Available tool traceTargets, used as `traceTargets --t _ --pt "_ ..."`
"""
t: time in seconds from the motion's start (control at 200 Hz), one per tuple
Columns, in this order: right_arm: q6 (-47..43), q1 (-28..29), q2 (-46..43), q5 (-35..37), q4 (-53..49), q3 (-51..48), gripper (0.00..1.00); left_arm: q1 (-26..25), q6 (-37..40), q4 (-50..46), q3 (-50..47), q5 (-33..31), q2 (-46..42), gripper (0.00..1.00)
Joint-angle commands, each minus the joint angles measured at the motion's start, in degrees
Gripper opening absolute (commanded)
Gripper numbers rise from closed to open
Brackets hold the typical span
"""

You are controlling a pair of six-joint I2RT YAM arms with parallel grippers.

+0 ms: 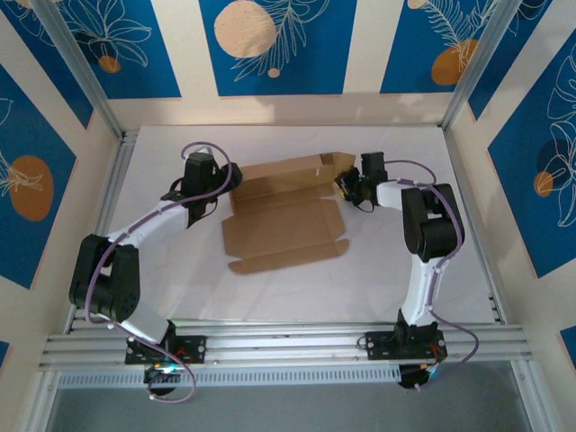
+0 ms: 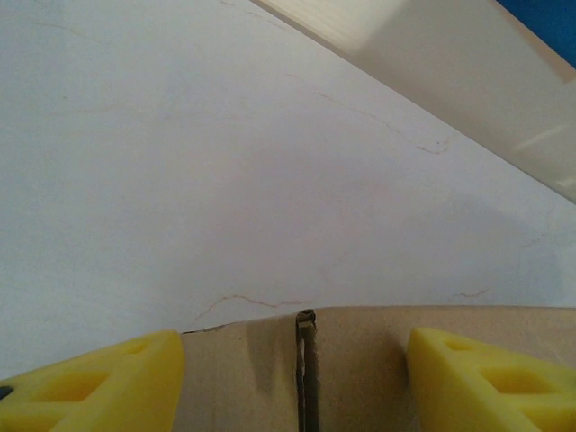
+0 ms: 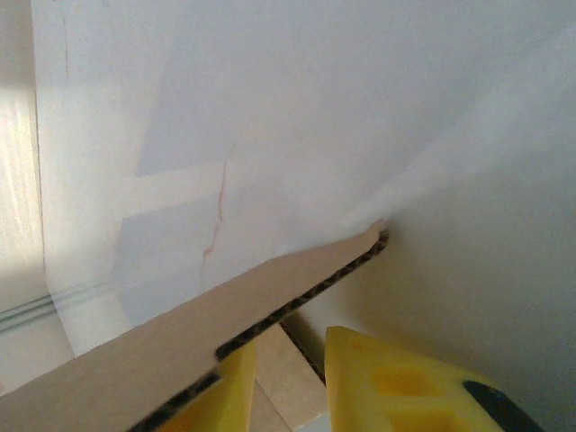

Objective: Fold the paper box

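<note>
Left pincer [image 2: 292,340] had its two yellow fingers [image 2: 468,378] held wide apart, one on each side of a slot [image 2: 306,369] in the edge of the paper box [image 1: 286,229], and it was not squeezing anything. Right pincer [image 3: 286,346] had its fingers close together at a lifted flap [image 3: 162,360] by the far right corner of the box, but I could not tell if they pinched it. The brown box lay spread open in the middle of the white table [image 1: 297,292], between both arms, with its back part folded up.
</note>
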Motion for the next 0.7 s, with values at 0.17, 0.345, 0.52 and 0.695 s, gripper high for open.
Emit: traceTargets --t 0.17,0.345,0.52,0.695 --pt "1.8 1.7 2.9 -6.4 0.0 2.6 0.29 -0.5 0.2 -3.2 -0.2 0.7 1.2 0.65" --pt "3.9 2.2 3.1 -12.7 9.0 1.4 0.3 -0.6 -0.3 -3.0 -0.4 0.9 1.5 0.65" --pt "3.8 2.3 2.5 -15.6 15.8 0.3 0.3 -0.7 0.0 -3.0 -0.5 0.7 1.5 0.65" --pt "2.3 3.2 3.8 -18.5 16.1 2.1 0.31 -0.7 0.0 -3.0 -0.5 0.7 1.5 0.65"
